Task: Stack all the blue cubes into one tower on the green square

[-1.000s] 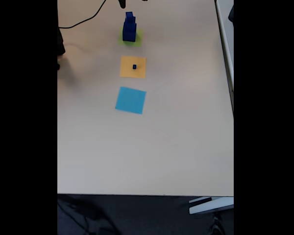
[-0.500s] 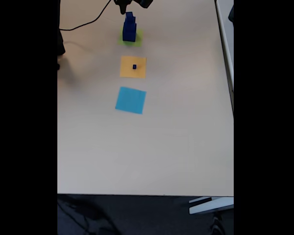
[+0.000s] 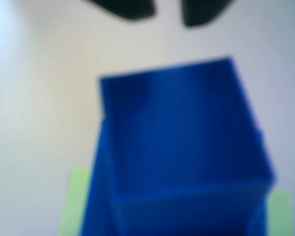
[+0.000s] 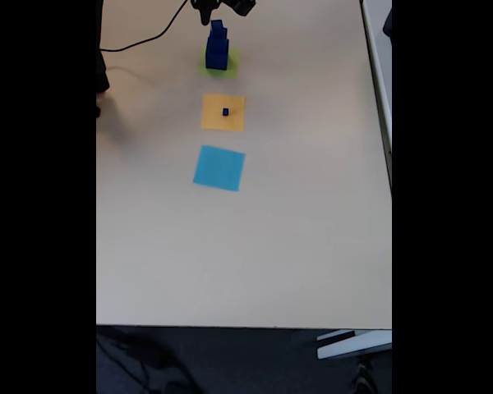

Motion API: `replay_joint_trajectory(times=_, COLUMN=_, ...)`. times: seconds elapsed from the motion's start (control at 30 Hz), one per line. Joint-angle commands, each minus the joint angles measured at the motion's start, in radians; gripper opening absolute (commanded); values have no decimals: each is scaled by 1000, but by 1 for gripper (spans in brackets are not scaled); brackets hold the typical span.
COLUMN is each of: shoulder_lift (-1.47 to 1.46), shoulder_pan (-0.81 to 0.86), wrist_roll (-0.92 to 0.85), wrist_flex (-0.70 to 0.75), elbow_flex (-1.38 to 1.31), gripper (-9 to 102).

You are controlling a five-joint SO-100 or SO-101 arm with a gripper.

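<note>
The pincer shows in the wrist view as two dark, blurred fingertips at the top edge, with nothing held, and it is shut. Just below them, filling most of the view, is the top cube of the tower, a dark blue block with sharp edges and flat faces; a wider blue block shows under it at the lower left. Corners of the green square peep out either side at the bottom. The cube lies clear of the fingertips, not between them. By its look it is a rigid, light, smooth-sided piece, likely a little slippery, so a hold across two opposite flat faces, squarely and near mid-height, would suit it best.

In the fixed view the pincer is a dark shape at the top edge, close above the tower of blue cubes, which stands on the green square at the far end of the bench. Whether it touches the tower cannot be told at this size. A tiny blue cube sits alone on the orange square, well apart from the pincer and nearer the camera; nearer still lies the bare light-blue square. That tiny cube looks the hardest to pinch, offering little face to grip.
</note>
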Motion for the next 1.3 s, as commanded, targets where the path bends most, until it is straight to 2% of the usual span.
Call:
replay_joint_trajectory(times=0.0, shoulder_lift=6, shoulder_pan=-2, wrist_roll=-5, wrist_flex=2, elbow_flex=-38, gripper=0)
replay_joint_trajectory(times=1.27, shoulder_lift=-29, shoulder_pan=43, wrist_roll=-89, wrist_flex=5, elbow_flex=-112, gripper=0)
